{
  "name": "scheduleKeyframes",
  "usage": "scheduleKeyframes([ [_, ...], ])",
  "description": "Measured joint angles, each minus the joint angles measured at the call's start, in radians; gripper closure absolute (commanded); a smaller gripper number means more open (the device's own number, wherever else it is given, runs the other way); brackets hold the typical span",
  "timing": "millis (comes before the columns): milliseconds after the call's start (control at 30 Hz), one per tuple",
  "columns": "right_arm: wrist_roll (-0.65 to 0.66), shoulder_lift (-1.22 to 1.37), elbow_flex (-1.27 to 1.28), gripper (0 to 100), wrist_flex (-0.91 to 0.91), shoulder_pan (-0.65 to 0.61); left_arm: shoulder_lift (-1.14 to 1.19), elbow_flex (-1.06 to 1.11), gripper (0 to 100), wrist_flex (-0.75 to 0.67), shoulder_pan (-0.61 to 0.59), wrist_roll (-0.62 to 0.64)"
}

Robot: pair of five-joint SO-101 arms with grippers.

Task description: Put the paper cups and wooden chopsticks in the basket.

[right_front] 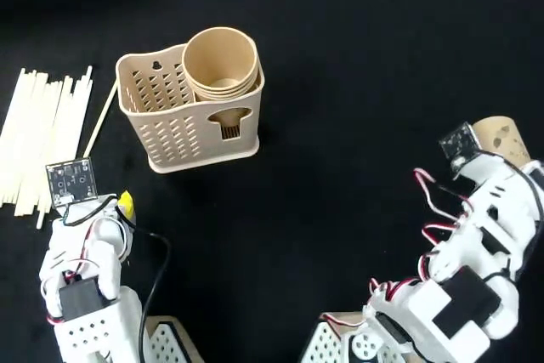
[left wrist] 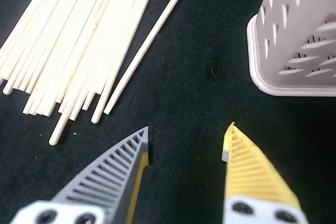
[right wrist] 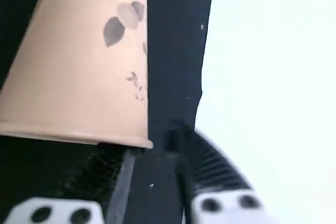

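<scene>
A beige slotted basket (right_front: 170, 138) stands left of the table's middle, with stacked paper cups (right_front: 220, 61) in its right half. Wooden chopsticks (right_front: 42, 129) lie in a loose bundle at the far left, and one stick (right_front: 102, 116) rests apart, nearer the basket. My left gripper (left wrist: 189, 129) hovers open just short of the chopsticks (left wrist: 79, 40), with the basket (left wrist: 294, 40) off to one side. Another paper cup (right_front: 503, 138) lies on its side at the right edge. My right gripper (right wrist: 149, 142) is closing on this cup (right wrist: 79, 66), one finger on each side of its rim wall.
The black cloth covers the whole table (right_front: 357, 108). Bare cloth stretches between the basket and the right arm (right_front: 476, 235). The left arm's base (right_front: 85, 312) sits at the front left. A bright surface (right wrist: 273, 77) lies past the lying cup.
</scene>
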Motion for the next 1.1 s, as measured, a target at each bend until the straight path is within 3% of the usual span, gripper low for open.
scheduleKeyframes([
  [200, -0.025, 0.000, 0.080, 98.7, -0.153, 0.000, 0.000, 0.000, 77, 0.000, 0.000, 0.000],
  [533, -0.137, -0.137, 0.161, 98.7, -0.117, 0.000, 0.000, 0.000, 77, 0.000, 0.000, 0.000],
  [667, -0.227, -0.313, 0.153, 98.7, 0.149, -0.023, 0.000, 0.000, 77, 0.000, 0.000, 0.000],
  [833, -0.390, -0.575, -0.008, 98.7, 0.674, -0.089, 0.000, 0.000, 77, 0.000, 0.000, 0.000],
  [967, -0.488, -0.761, -0.155, 98.7, 1.099, -0.218, 0.000, 0.000, 77, 0.000, 0.000, 0.000],
  [1100, -0.595, -0.882, -0.290, 98.7, 1.398, -0.351, 0.000, 0.000, 77, 0.000, 0.000, 0.000],
])
